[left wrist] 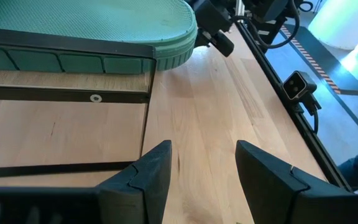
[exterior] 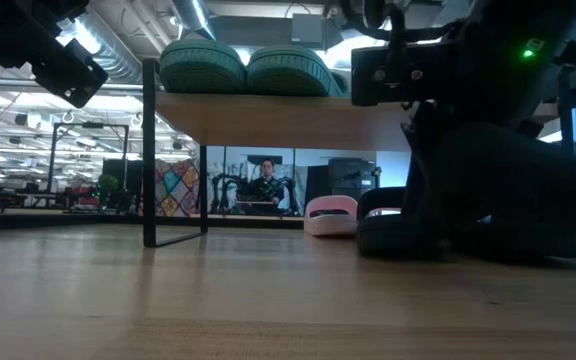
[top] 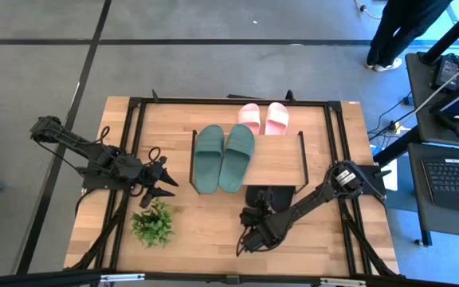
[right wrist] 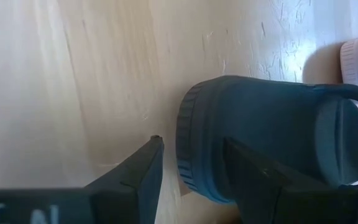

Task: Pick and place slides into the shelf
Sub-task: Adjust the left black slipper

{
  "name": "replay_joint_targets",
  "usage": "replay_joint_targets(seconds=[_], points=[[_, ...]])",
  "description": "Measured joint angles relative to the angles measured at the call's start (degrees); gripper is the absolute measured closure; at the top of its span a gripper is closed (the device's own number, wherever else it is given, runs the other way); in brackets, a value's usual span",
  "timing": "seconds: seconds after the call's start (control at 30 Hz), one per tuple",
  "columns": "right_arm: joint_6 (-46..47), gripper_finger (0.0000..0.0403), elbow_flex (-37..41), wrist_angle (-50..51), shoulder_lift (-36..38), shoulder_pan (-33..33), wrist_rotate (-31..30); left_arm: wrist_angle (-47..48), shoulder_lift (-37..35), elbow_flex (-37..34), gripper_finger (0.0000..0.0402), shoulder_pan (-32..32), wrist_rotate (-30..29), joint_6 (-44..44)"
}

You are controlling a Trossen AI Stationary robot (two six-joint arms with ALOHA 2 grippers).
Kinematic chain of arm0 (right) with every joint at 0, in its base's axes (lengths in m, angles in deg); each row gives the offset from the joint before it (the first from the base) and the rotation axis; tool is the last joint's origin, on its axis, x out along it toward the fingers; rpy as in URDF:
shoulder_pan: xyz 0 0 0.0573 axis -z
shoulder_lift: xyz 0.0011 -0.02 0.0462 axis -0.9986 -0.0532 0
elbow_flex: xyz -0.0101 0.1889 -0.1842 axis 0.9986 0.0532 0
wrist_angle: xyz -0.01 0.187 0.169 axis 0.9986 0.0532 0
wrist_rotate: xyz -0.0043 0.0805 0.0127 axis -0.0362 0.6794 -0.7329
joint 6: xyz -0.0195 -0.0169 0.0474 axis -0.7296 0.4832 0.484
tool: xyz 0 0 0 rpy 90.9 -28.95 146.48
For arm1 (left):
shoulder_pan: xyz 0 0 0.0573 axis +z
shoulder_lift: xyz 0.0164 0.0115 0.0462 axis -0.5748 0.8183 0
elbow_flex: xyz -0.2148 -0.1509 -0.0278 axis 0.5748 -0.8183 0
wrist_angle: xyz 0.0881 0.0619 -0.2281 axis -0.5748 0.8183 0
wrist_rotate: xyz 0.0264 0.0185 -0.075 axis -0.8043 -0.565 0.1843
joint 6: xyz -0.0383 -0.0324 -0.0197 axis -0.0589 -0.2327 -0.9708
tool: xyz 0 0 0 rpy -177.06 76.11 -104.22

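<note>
Bench [top: 213, 231]: wooden top inside a black frame, carrying everything below.
Shelf [top: 281, 155]: mid-bench, light board on thin black legs.
Green slides [top: 223, 155]: the pair lies side by side on the shelf's top, at its left end.
Black slides [exterior: 418, 232]: on the bench under the shelf's near edge, by the right arm.
Pink slides [top: 264, 118]: at the shelf's far edge; the low view shows one on the bench below the board.
Plant [top: 153, 223]: near the bench's front, just beside the left gripper.
Left gripper [top: 159, 183]: fingers spread, holding nothing, left of the shelf.
Right gripper [right wrist: 188, 165]: fingers apart, astride the edge of a black slide; a firm pinch cannot be told.
</note>
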Motion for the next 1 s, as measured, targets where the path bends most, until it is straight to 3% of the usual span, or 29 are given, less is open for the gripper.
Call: replay_joint_targets(seconds=[0.23, 0.67, 1.0], points=[[-0.97, 0.0248, 0.00, 0.00, 0.00, 0.25, 0.13, 0.00, 0.02, 0.02, 0.0231, -0.02, 0.00, 0.00], [-1.42, 0.0353, 0.00, 0.03, 0.00, 0.27, 1.48, -0.01, 0.01, 0.00, 0.0231, -0.01, -0.02, 0.00], [-1.05, 0.0367, -0.02, 0.04, 0.00, 0.27, 1.59, 0.00, 0.00, 0.00, 0.0231, 0.00, -0.92, -0.02]])
